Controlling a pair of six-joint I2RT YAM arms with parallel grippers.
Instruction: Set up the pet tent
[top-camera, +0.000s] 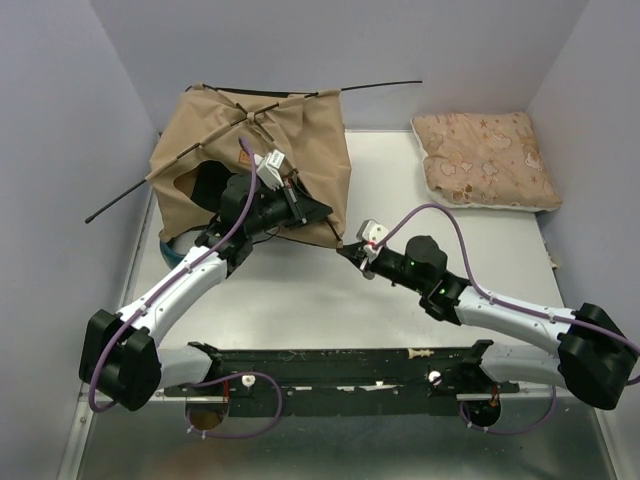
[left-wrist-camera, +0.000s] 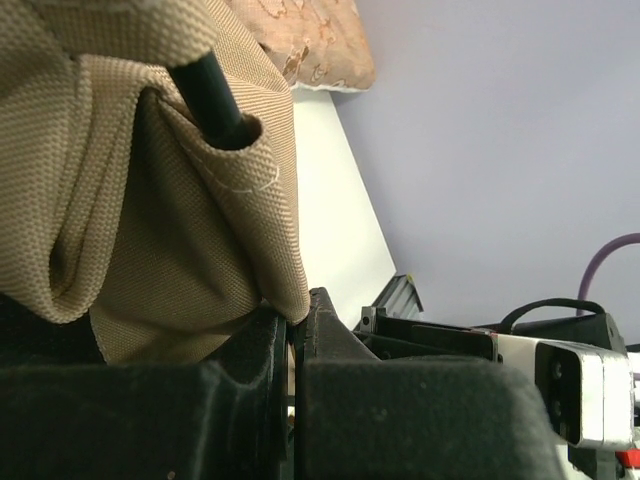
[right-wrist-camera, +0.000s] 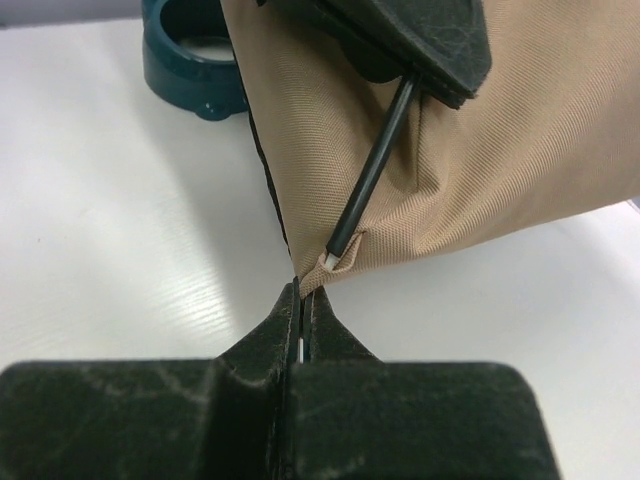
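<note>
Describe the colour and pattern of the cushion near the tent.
The cushion is pale pink with small darker printed motifs, clearest in the top external view.

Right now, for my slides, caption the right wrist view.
Shut right gripper pinches a pet tent corner beside the black pole.

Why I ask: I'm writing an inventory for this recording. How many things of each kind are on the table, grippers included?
pet tent: 1
cushion: 1
teal ring-shaped thing: 1
grippers: 2, the left gripper and the right gripper, both shut on the tent's fabric
Total: 5
</note>
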